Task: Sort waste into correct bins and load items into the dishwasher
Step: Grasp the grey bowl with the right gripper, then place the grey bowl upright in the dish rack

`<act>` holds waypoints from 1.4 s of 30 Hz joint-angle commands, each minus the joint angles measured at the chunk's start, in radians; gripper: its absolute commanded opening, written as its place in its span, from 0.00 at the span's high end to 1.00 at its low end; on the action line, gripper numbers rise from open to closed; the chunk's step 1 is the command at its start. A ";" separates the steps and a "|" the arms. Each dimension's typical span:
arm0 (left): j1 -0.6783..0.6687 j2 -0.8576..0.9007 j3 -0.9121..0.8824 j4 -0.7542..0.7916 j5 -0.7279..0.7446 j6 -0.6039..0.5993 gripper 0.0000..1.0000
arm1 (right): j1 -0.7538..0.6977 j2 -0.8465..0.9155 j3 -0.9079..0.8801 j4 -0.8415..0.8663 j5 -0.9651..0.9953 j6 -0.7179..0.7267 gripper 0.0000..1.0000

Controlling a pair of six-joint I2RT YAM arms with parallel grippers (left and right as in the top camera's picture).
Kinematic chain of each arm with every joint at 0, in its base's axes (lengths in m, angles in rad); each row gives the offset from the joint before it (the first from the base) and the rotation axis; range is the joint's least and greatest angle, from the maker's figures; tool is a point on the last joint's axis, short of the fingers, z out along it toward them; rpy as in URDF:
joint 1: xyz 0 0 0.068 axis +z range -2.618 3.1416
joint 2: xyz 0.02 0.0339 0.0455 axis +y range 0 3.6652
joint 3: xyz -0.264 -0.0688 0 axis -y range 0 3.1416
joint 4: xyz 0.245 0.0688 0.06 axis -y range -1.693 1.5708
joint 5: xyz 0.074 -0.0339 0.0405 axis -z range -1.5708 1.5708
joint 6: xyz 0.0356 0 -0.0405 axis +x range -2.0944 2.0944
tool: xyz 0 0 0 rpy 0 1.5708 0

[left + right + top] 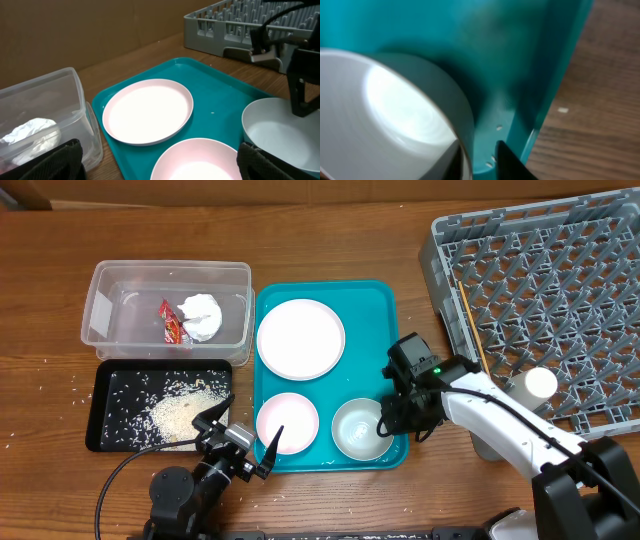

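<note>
Teal tray (375,305) is carrying the bowl (360,427) in its corner; the right gripper (390,418) is straddling the bowl's rim, fingers slightly apart, not yet pinching. Left gripper (243,438) is hovering, spread wide, just beside the small plate (287,422).
</note>
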 commanded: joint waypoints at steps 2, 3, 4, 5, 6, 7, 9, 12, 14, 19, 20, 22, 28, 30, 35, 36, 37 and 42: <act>0.010 -0.010 -0.003 0.002 0.013 0.011 0.00 | 0.002 -0.012 -0.013 0.032 -0.060 0.013 0.93; 0.010 -0.010 -0.003 0.002 0.013 0.011 0.00 | 0.002 -0.012 -0.013 0.034 -0.086 0.013 0.96; 0.010 -0.010 -0.003 0.002 0.013 0.011 0.00 | 0.002 -0.012 -0.013 0.031 -0.097 0.013 0.96; 0.010 -0.010 -0.003 0.002 0.013 0.011 0.00 | 0.002 -0.012 -0.013 0.034 -0.098 0.013 0.96; 0.010 -0.010 -0.003 0.002 0.013 0.011 0.00 | 0.002 -0.012 -0.013 0.034 -0.097 0.014 0.96; 0.010 -0.010 -0.003 0.002 0.013 0.011 0.00 | 0.002 -0.012 -0.012 0.034 -0.088 0.027 0.96; 0.010 -0.010 -0.003 0.002 0.013 0.011 0.00 | 0.002 -0.029 0.027 -0.001 0.050 0.087 0.96; 0.010 -0.010 -0.003 0.002 0.013 0.011 0.00 | 0.002 -0.092 0.146 -0.103 0.259 0.155 0.96; 0.010 -0.010 -0.003 0.002 0.013 0.011 0.00 | 0.002 -0.179 0.325 -0.237 0.732 0.265 0.96; 0.010 -0.010 -0.003 0.002 0.013 0.011 0.00 | -0.002 -0.227 0.395 -0.274 1.247 0.296 0.96; 0.010 -0.010 -0.003 0.002 0.013 0.011 0.00 | -0.010 -0.224 0.392 -0.275 1.302 0.294 0.96; 0.010 -0.010 -0.003 0.002 0.013 0.011 0.00 | -0.039 -0.212 0.388 -0.278 1.366 0.292 0.96; 0.010 -0.010 -0.003 0.002 0.013 0.011 0.00 | -0.191 -0.094 0.385 -0.274 1.426 0.289 0.96; 0.010 -0.010 -0.003 0.002 0.013 0.011 0.00 | -0.245 -0.027 0.385 -0.277 1.397 0.288 0.96; 0.010 -0.010 -0.003 0.002 0.013 0.011 0.00 | -0.279 0.090 0.380 -0.316 1.350 0.289 0.96; 0.010 -0.010 -0.003 0.002 0.013 0.011 0.00 | -0.279 0.101 0.377 -0.322 1.349 0.289 0.96; 0.010 -0.010 -0.003 0.002 0.013 0.011 0.00 | -0.279 0.112 0.375 -0.329 1.339 0.290 0.96; 0.010 -0.010 -0.003 0.002 0.013 0.011 0.00 | -0.277 0.140 0.371 -0.341 1.285 0.290 0.96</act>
